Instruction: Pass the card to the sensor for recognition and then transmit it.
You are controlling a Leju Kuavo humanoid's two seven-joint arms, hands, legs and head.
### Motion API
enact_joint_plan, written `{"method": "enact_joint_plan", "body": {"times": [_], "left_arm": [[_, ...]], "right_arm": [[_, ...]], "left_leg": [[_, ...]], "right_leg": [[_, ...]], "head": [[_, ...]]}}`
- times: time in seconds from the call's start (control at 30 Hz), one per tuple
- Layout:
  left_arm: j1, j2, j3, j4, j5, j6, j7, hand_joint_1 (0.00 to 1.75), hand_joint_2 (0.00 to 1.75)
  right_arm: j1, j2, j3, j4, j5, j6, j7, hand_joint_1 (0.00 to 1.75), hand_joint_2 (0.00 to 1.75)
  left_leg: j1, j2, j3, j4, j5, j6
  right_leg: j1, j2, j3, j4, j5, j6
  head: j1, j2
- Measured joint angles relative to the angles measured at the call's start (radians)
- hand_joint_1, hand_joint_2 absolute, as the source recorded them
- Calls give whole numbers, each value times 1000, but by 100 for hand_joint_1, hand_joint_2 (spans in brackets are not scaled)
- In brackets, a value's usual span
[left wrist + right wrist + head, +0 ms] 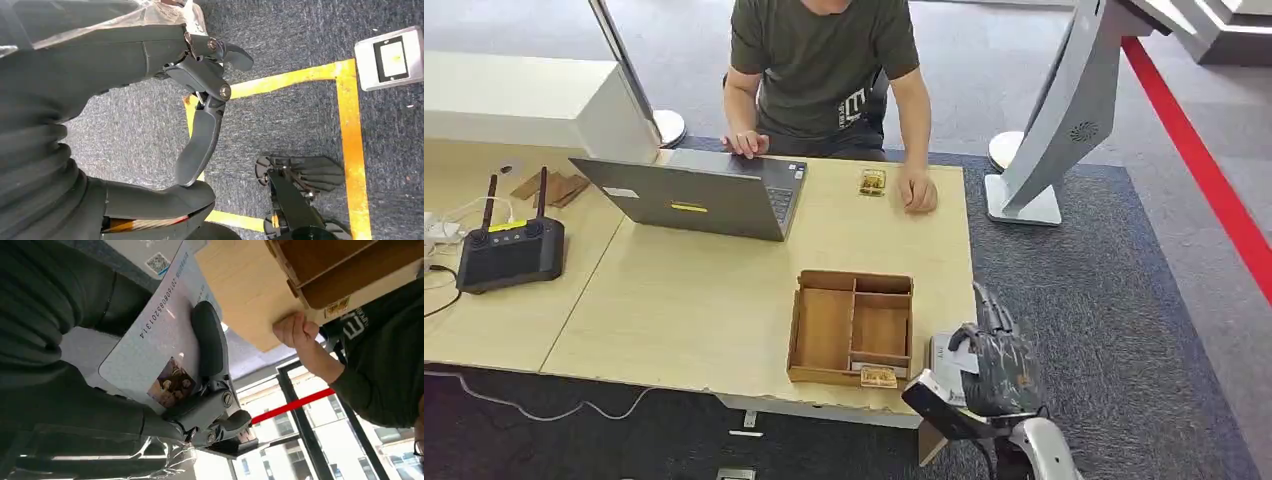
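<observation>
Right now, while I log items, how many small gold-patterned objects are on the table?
2: one gold-patterned object lies beside the person's hand at the far edge; another sits by the wooden tray's near edge. More may be hidden behind the laptop.

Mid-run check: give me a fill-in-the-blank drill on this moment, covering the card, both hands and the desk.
1. The card is held by the robot's ____ hand.
2. The left hand hangs over carpet marked with ____ tape lines.
3. The wooden organizer tray stands on the desk between the robot and the open ____.
4. The person sits on the desk's ____ side from the robot.

Missing words: right; yellow; laptop; far
</observation>
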Motion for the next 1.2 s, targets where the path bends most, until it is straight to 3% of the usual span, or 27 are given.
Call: {"method": "enact_joint_plan", "body": {"times": [0.3,0.8,1.2], "left_arm": [[-2,0,0,0,-1,-5,3,0,175],[-3,0,0,0,3,-5,5,0,175],[-4,0,0,0,16,3,21,0,175]], "right_arm": [[-1,58,-27,191,-37,24,-63,175,175],[-5,90,-56,273,-23,24,-71,175,175],[-33,126,-66,361,-27,67,-127,175,175]], "left_leg": [[0,0,0,0,0,0],[0,0,0,0,0,0],[0,0,0,0,0,0]], "right_leg": [[0,0,0,0,0,0],[0,0,0,0,0,0],[0,0,0,0,0,0]], "head": [[0,0],[0,0],[0,0]]}}
